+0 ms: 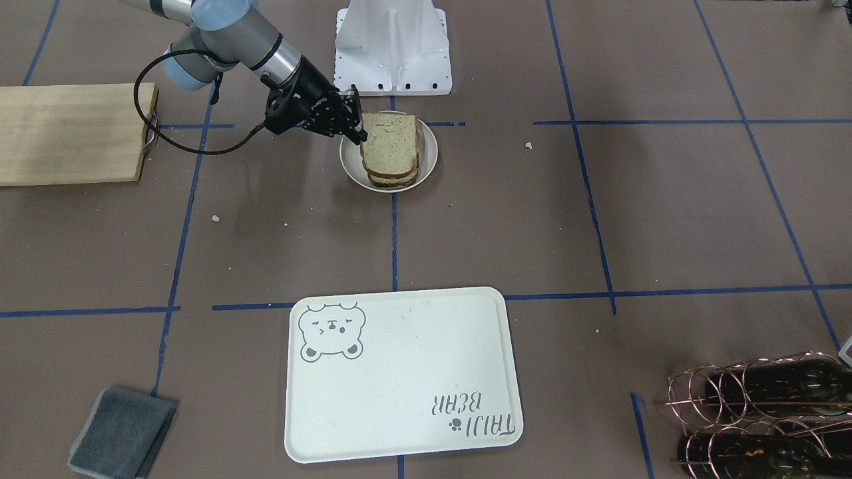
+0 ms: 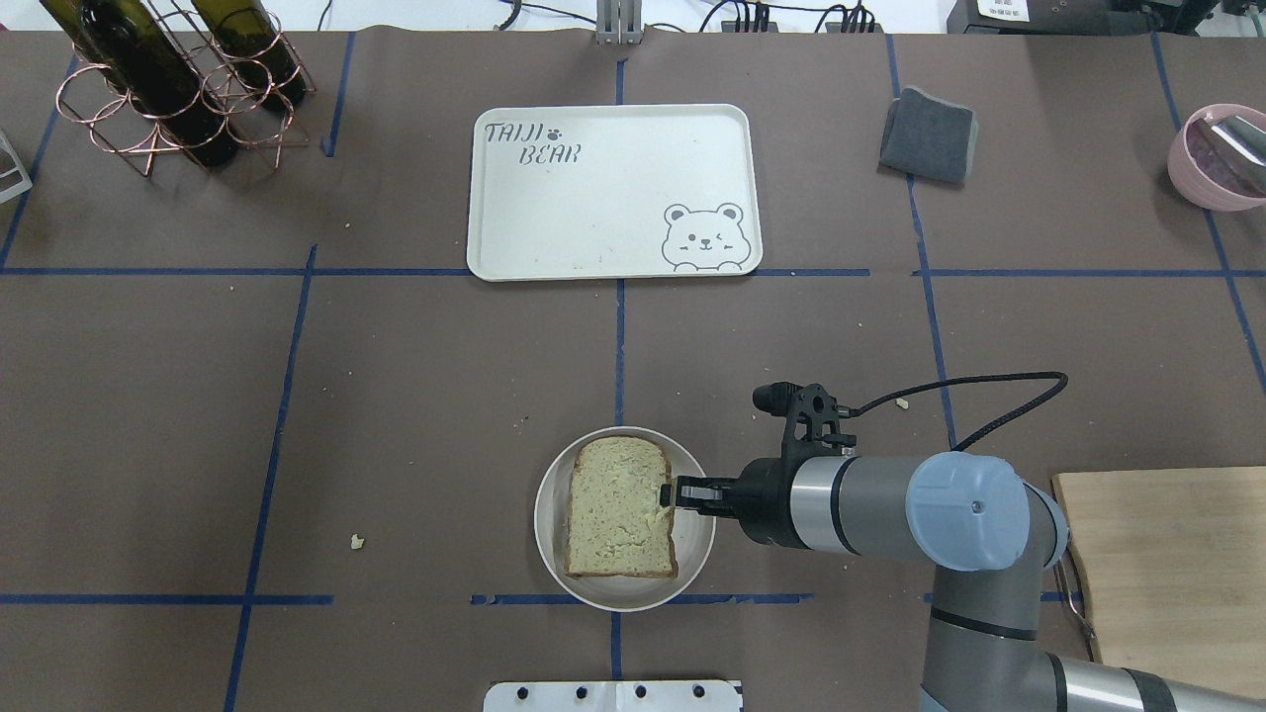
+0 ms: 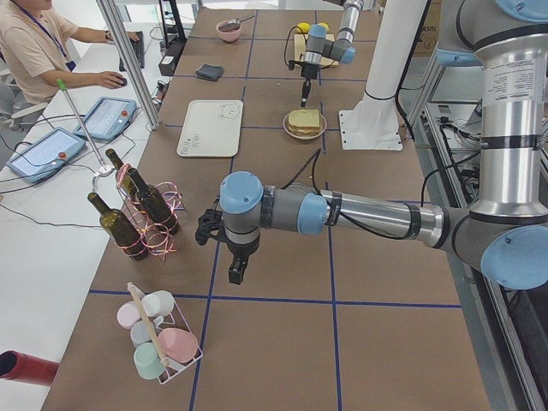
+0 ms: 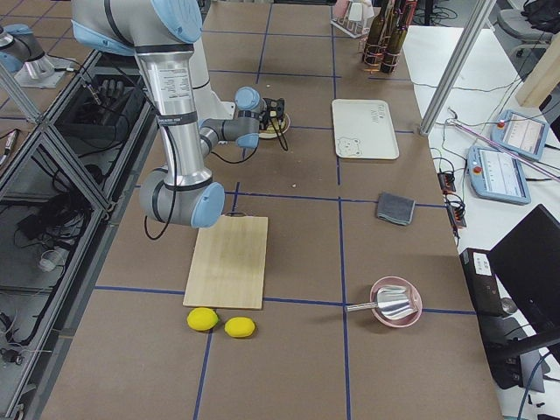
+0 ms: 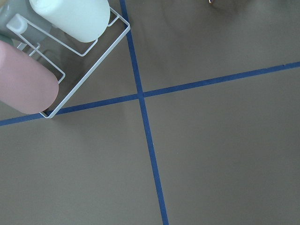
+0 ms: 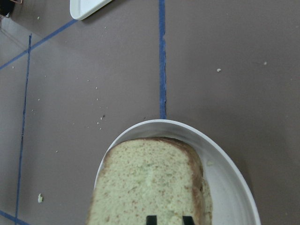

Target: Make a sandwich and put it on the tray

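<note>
The sandwich (image 1: 389, 143) lies on a small round plate (image 1: 429, 156) near the robot's base. Only stacked tan bread slices show; the egg is hidden. It also shows in the overhead view (image 2: 618, 509) and the right wrist view (image 6: 150, 183). My right gripper (image 2: 668, 491) points down at the top slice's right edge, jaws nearly together, tips on the bread (image 6: 168, 219). The cream bear tray (image 2: 593, 198) lies empty beyond the plate. My left gripper (image 3: 234, 276) hangs over bare table far to the left; I cannot tell if it is open.
A wooden cutting board (image 2: 1167, 574) lies beside the right arm. A grey cloth (image 2: 930, 135) and a pink bowl (image 2: 1217, 158) sit at the far right. A wine bottle rack (image 2: 168, 89) stands far left. A mug rack (image 5: 47, 56) is beside the left wrist.
</note>
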Controlling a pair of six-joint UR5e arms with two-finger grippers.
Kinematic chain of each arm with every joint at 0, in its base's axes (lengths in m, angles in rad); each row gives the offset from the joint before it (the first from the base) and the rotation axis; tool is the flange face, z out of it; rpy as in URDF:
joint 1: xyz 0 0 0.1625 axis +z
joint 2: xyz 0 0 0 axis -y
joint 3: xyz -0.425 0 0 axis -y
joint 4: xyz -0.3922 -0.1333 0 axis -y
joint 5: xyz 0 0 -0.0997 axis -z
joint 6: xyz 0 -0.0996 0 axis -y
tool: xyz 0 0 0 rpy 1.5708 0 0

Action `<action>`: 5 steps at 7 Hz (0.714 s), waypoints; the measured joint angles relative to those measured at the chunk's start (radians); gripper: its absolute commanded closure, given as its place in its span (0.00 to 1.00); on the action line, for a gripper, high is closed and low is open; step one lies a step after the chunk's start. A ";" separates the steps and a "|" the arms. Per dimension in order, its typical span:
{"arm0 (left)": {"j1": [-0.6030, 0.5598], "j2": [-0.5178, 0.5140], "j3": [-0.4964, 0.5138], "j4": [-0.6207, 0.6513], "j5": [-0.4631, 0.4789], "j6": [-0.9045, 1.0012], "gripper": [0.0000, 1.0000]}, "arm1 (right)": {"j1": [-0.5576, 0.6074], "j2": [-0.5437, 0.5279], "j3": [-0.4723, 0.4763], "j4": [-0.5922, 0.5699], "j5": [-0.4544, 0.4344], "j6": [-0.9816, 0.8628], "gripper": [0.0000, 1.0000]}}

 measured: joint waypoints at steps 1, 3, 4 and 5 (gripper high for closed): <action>0.000 0.000 -0.003 0.000 0.000 0.000 0.00 | 0.011 -0.001 0.013 -0.043 -0.009 0.000 0.00; 0.000 -0.013 -0.030 -0.004 0.002 0.000 0.00 | 0.089 -0.005 0.044 -0.207 0.012 -0.053 0.00; 0.000 -0.022 -0.060 -0.005 0.000 -0.001 0.00 | 0.168 -0.009 0.057 -0.317 0.068 -0.129 0.00; 0.000 -0.039 -0.089 -0.007 -0.003 -0.003 0.00 | 0.266 -0.012 0.075 -0.439 0.148 -0.231 0.00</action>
